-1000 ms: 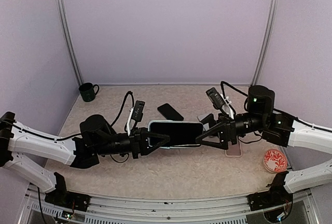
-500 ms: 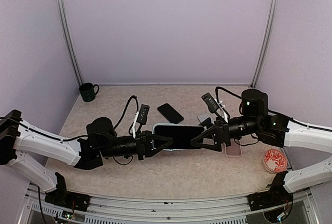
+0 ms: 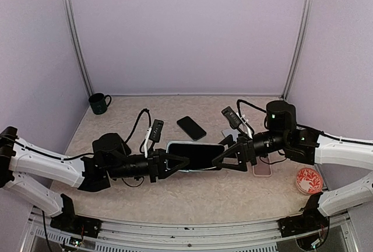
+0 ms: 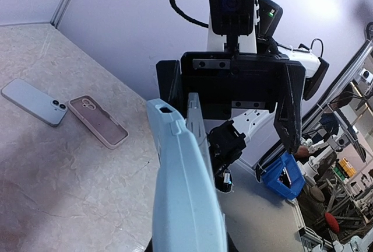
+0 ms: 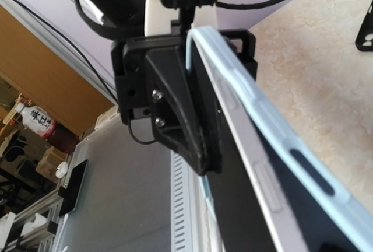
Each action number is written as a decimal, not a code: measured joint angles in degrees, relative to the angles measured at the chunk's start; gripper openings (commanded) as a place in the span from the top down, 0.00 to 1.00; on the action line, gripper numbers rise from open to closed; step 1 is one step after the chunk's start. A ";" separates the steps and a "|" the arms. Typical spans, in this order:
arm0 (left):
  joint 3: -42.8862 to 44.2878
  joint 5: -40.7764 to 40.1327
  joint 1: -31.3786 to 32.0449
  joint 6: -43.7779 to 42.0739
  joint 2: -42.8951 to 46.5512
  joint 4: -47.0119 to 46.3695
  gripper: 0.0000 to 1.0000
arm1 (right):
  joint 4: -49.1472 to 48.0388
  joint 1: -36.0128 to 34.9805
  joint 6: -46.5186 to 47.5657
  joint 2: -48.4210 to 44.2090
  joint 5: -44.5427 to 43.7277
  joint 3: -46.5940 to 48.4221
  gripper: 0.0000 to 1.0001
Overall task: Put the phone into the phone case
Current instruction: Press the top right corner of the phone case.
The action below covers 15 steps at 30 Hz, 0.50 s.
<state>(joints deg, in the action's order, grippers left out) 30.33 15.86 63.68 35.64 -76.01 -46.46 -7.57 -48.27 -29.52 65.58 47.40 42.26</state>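
Observation:
A light-blue phone case (image 3: 172, 147) with the black-screened phone (image 3: 197, 154) lying in it hangs level above the table's middle. My left gripper (image 3: 175, 161) is shut on its left end. The right gripper (image 3: 223, 157) stands open at the right end, its fingers (image 4: 289, 112) spread wide to either side and not touching. In the left wrist view the case (image 4: 186, 193) fills the foreground, with the phone's grey edge (image 4: 194, 118) standing slightly off it. The right wrist view shows the phone's silver side (image 5: 256, 170) proud of the case rim (image 5: 262, 107), clamped by the left finger (image 5: 175, 106).
On the table lie a black phone (image 3: 191, 126), a grey phone (image 3: 228, 133) and a pink case (image 3: 262, 170) under the right arm. A green mug (image 3: 99, 103) stands back left, a red-patterned dish (image 3: 308, 180) at the right. Purple walls enclose three sides.
The right gripper's fingers have spread wider and that arm has slid left towards the phone's end. The left arm has shifted the phone and case slightly left and lower.

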 measured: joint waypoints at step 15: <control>-0.20 0.66 -0.39 0.15 -0.13 1.66 1.00 | 1.01 0.02 0.09 2.51 0.37 0.57 0.02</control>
<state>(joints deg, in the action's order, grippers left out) 30.13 16.51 63.29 35.79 -76.14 -44.80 -6.57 -48.25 -29.43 68.10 47.77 42.83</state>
